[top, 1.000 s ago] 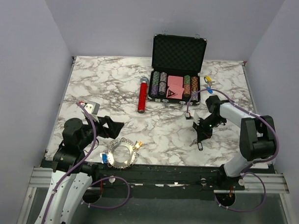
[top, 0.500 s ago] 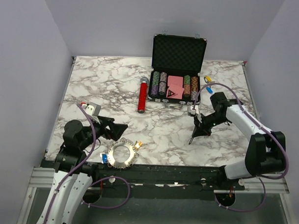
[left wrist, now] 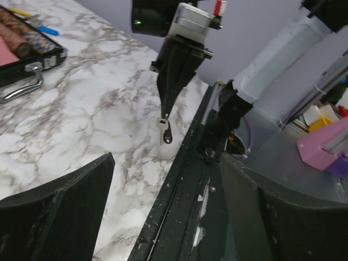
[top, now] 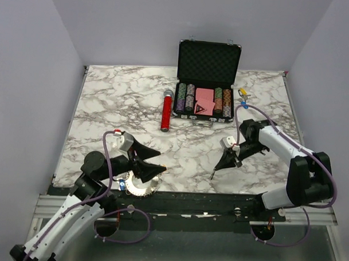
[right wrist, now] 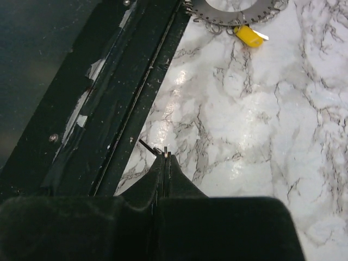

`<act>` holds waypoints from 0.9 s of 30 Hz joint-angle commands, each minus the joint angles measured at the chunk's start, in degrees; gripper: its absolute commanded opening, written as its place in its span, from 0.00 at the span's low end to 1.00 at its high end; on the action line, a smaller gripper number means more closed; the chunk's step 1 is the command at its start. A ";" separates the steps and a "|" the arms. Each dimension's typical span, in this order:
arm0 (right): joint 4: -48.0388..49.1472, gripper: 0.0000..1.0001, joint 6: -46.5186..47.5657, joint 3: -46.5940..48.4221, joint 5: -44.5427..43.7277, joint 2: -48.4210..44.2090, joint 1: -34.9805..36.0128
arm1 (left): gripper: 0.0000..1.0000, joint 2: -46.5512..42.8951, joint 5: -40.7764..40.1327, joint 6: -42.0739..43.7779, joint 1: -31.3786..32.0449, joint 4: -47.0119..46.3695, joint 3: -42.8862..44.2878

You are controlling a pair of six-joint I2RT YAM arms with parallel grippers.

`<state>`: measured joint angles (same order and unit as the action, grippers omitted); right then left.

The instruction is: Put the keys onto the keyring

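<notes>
The keyring (top: pixel 136 189) lies at the table's front edge, a metal ring edged with small metal loops; my left arm hides part of it. Its rim (right wrist: pixel 234 15) and a yellow tag (right wrist: pixel 249 37) show at the top of the right wrist view. My left gripper (top: pixel 161 159) hovers over its right side, open and empty, with both dark fingers (left wrist: pixel 60 212) spread wide. My right gripper (top: pixel 215 171) is shut on a small silver key (left wrist: pixel 162 128) with a dark oblong tag (left wrist: pixel 167 136). The key hangs from the fingertips well above the marble, to the right of the keyring. The key's tip (right wrist: pixel 148 147) pokes out beside the shut fingers.
An open black case of poker chips (top: pixel 205 100) stands at the back, with a red cylinder (top: pixel 166 114) to its left. Small blue and yellow tagged pieces (top: pixel 243 97) lie right of the case. The black front rail (left wrist: pixel 185 190) runs under both grippers.
My left arm has swung right and forward until its gripper is over the keyring. My right gripper has carried the key left and towards the front edge.
</notes>
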<state>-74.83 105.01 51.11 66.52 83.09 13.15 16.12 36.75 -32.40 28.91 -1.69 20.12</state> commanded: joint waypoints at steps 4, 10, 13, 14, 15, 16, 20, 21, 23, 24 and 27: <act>-6.56 0.01 8.81 -1.01 3.44 -2.84 2.41 | 0.77 11.02 -16.51 14.63 23.87 -6.21 2.02; -6.56 0.01 9.33 -1.89 2.56 -5.74 2.76 | 0.68 25.61 -21.81 25.54 33.05 -13.50 3.87; -6.56 0.01 10.91 -2.86 2.47 -7.50 2.94 | 0.64 29.75 -22.51 27.92 34.63 -17.19 4.40; -6.56 0.01 11.87 -3.38 2.47 -7.94 3.11 | 0.63 31.15 -22.78 28.62 35.25 -19.03 4.40; -6.56 0.01 12.49 -3.74 2.47 -8.55 3.29 | 0.62 32.21 -22.95 29.06 35.69 -20.35 4.49; -6.56 0.01 13.37 -4.09 2.56 -8.91 3.38 | 0.61 33.44 -23.13 29.50 36.22 -22.28 4.58; -6.56 0.01 16.53 -5.32 2.56 -10.23 4.34 | 0.55 38.71 -24.53 31.87 38.94 -25.63 6.07; -6.56 0.01 16.98 -5.58 2.56 -10.31 4.43 | 0.54 40.46 -24.88 32.14 39.64 -25.73 6.94; -6.56 0.01 18.03 -5.85 2.65 -10.58 4.52 | 0.51 43.28 -25.50 34.77 41.14 -25.90 8.26; -6.56 0.01 18.47 -5.94 2.91 -10.75 4.69 | 0.49 44.51 -25.50 35.56 41.84 -26.08 8.70; -6.56 0.01 19.00 -5.94 3.35 -11.11 4.69 | 0.45 48.29 -26.73 36.62 43.86 -27.04 9.94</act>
<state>-76.60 113.03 45.71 67.37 73.23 17.32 60.07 12.67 -0.21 70.08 -24.69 27.42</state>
